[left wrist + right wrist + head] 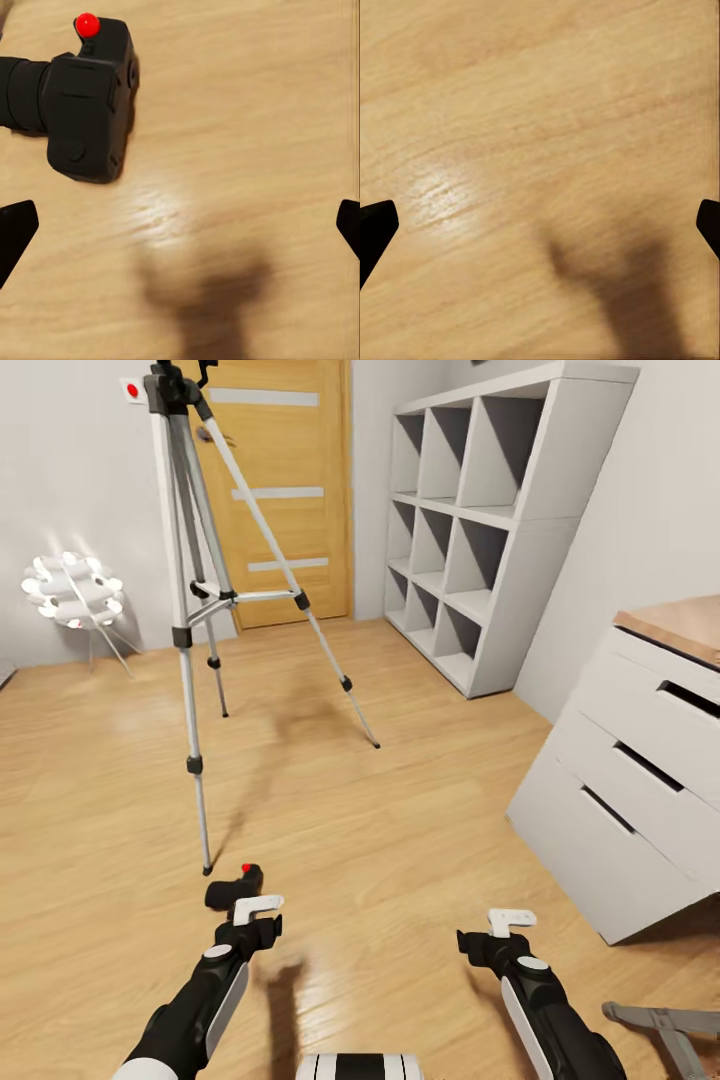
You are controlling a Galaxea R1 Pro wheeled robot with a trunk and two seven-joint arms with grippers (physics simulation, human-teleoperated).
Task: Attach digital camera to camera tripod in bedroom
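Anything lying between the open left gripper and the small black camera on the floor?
Nothing: the left wrist view shows bare light wood floor between left gripper and black camera.

1 digital camera [236, 888], 1 camera tripod [187, 630], 1 cube shelf [480, 530], 1 lamp [72, 590], 1 door [285, 490]

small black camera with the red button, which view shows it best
The left wrist view: the small black camera with a red button lies large and unobstructed on the wood floor, beyond the open left gripper. The head view shows it small, partly behind that gripper.
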